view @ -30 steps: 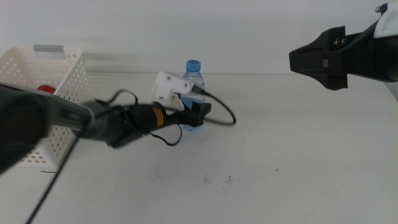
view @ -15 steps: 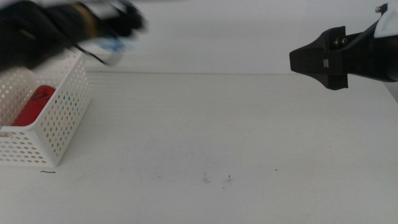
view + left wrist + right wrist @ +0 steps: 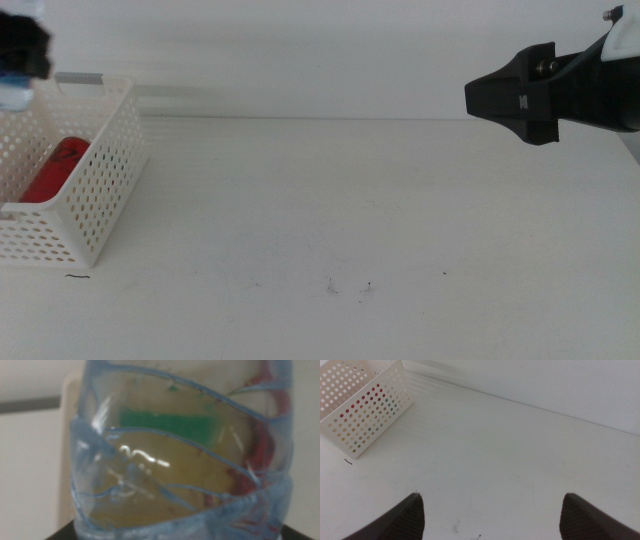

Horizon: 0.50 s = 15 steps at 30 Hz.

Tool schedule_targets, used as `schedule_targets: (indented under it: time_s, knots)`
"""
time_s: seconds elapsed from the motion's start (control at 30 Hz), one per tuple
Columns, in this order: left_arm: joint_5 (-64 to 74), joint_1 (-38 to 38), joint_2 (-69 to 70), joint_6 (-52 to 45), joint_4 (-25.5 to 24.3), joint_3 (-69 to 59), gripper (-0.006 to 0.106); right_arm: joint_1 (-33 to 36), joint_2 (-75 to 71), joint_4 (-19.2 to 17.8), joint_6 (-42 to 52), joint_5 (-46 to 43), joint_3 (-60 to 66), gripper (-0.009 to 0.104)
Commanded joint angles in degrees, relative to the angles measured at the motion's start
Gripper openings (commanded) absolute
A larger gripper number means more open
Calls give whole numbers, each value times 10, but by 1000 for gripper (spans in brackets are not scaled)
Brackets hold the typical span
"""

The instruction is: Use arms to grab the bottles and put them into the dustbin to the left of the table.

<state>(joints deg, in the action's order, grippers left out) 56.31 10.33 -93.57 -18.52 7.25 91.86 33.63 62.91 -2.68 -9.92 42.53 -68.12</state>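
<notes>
- Clear thin plastic fills the left wrist view: the water bottle (image 3: pixel 180 450) sits right against the camera, its ribbed wall blurred, with green and red showing through it. I judge it light, easily dented and a little slick, so a grip across the ribbed waist would be safest.
- In the middle view the left gripper (image 3: pixel 22 45) is a dark blur at about ten o'clock, cut by the picture's edge above the dustbin (image 3: pixel 100 195); a pale blue patch hangs just beneath it. It appears clamped on the bottle, though its jaws themselves are barely visible.
- Inside the dustbin lies the red can (image 3: pixel 55 170); the bottle hangs over the basket's far-left part, not yet in it.
- On the white table (image 3: pixel 350 210) no other bottle is visible.
- At about two o'clock the right gripper (image 3: pixel 505 97) waits above the table; its wrist view shows both jaws spread well apart and holding nothing.
</notes>
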Motion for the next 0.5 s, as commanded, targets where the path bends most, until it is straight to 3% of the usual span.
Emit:
schedule_targets:
  time_s: [0.0, 0.17, 0.47]
  knots:
    - [24, 30, -30, -39, 24, 39, -2, 3, -3, -1, 6, -5, -4, 90]
    - [57, 59, -98, -86, 68, 79, -2, 3, -3, -1, 6, -5, -4, 90]
    - [27, 59, -175, -112, 41, 84, 3, 3, -3, -1, 6, -5, -4, 90]
